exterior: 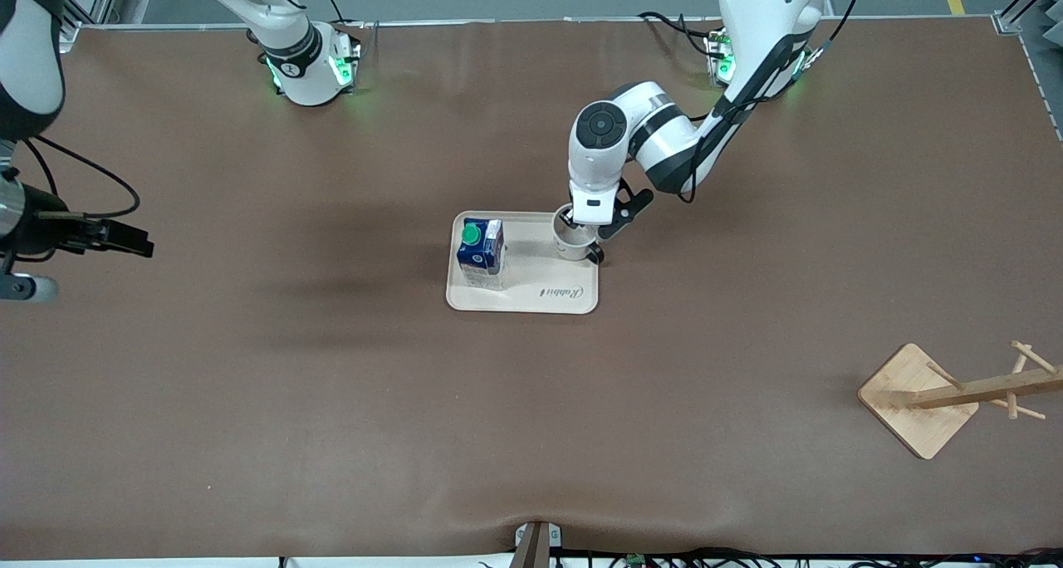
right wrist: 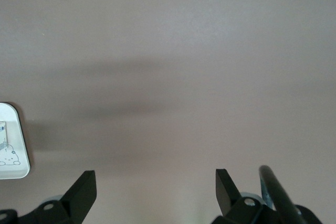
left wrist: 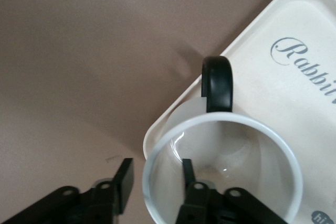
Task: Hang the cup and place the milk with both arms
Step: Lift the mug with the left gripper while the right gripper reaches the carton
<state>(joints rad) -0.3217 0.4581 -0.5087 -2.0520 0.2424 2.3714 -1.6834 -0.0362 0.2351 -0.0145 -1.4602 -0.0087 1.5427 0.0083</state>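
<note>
The white cup [exterior: 571, 246] stands upright on the cream tray [exterior: 540, 292], at the corner toward the left arm's end, its black handle [exterior: 595, 255] over the tray's edge. My left gripper [exterior: 581, 227] is open and straddles the cup's wall. In the left wrist view one finger [left wrist: 187, 170] is inside the cup [left wrist: 247, 150] and the other [left wrist: 125, 177] is outside, a gap from the rim; the handle [left wrist: 218, 82] points away from the left gripper [left wrist: 156, 170]. The dark-blue milk carton [exterior: 481, 250] with a green cap stands on the same tray. My right gripper [exterior: 137, 242] is open and empty over bare table [right wrist: 168, 77].
A wooden cup rack [exterior: 980, 389] on a square base lies near the front corner at the left arm's end. The tray's corner [right wrist: 13, 145] shows in the right wrist view, where the right gripper [right wrist: 155, 179] is over brown table.
</note>
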